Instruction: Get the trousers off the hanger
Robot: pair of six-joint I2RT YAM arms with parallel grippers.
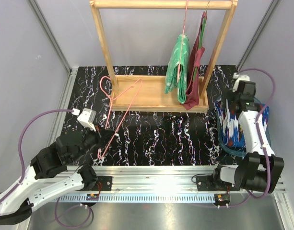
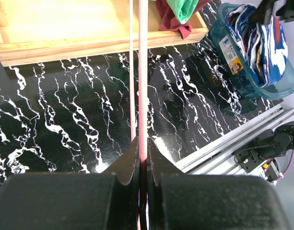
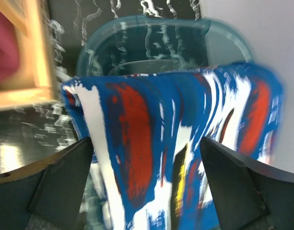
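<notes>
Pink hanger (image 2: 143, 72), bare, gripped by closed left fingers (image 2: 131, 163) over the near worktop (image 1: 161, 139). Right fingers (image 3: 60, 172) spread open above blue trousers (image 3: 137, 129) in the teal bin (image 3: 151, 24). Farther, green trousers (image 1: 178, 62) hang on the wooden rack (image 1: 161, 4): likely next, needing unhooking.

This looks like a robot lab, because a robot arm (image 1: 41, 189) sits at the near left corner of the desk (image 1: 156, 143) and another arm (image 1: 254, 127) at its near right corner, both bolted to a metal rail (image 1: 151, 175) along the near edge, with grey walls (image 1: 137, 38) behind the far edge.
</notes>
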